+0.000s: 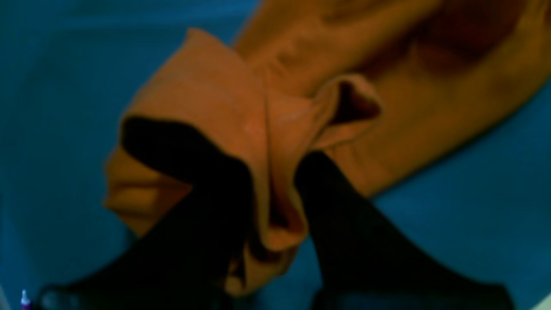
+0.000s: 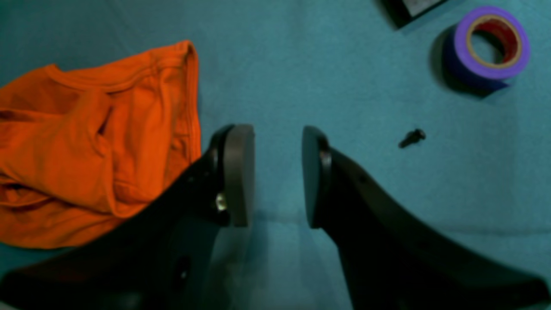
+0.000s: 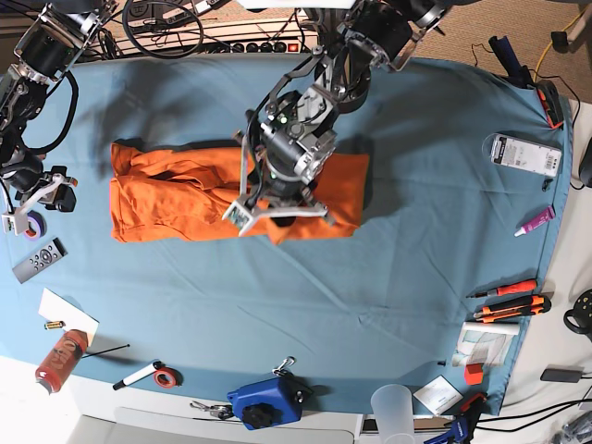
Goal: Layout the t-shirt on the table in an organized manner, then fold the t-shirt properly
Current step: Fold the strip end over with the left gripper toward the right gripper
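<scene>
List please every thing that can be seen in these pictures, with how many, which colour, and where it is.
t-shirt: one, orange, crumpled on the middle of the table
table: one, teal-blue cloth cover, fills the base view
tape roll: one, purple, near the right gripper
screw: one, dark, beside the tape roll
remote: one, grey, left edge
marker: one, pink, right edge
cutters: two, orange and black, right edge
cup: one, clear, front edge
left gripper: one, black, shut on a fold of the t-shirt
right gripper: one, black, open above bare cloth
</scene>
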Robot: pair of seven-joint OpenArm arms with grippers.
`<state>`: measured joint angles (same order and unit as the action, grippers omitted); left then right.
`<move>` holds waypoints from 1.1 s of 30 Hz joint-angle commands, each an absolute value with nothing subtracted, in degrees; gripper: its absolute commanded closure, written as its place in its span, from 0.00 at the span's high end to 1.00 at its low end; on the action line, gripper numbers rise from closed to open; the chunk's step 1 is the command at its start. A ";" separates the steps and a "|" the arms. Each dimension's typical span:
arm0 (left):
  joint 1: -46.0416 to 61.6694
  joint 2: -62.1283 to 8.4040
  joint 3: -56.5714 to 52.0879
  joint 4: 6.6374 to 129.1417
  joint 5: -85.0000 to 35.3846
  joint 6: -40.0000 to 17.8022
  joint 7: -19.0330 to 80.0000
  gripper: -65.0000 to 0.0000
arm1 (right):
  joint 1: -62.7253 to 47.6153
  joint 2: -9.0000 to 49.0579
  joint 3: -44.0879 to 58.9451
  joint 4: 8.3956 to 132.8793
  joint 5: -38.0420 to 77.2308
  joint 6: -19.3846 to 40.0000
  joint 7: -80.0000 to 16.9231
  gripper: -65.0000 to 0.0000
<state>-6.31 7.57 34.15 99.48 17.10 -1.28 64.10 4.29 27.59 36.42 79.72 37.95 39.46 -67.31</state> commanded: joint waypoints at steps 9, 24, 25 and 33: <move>-11.20 9.00 34.37 100.68 14.35 1.69 62.67 0.44 | 5.23 29.04 36.82 80.53 38.98 39.57 -65.65 0.30; -10.98 9.00 34.33 107.24 28.29 8.08 69.19 0.44 | 5.23 29.06 36.82 80.51 38.98 39.57 -64.66 0.30; -10.52 9.00 34.33 107.20 28.29 9.15 69.19 0.44 | 5.23 29.04 36.82 80.53 38.98 39.57 -64.66 0.30; -3.14 7.07 34.33 104.95 23.57 7.22 67.68 0.44 | 5.23 29.06 36.82 80.53 39.62 39.62 -64.40 0.30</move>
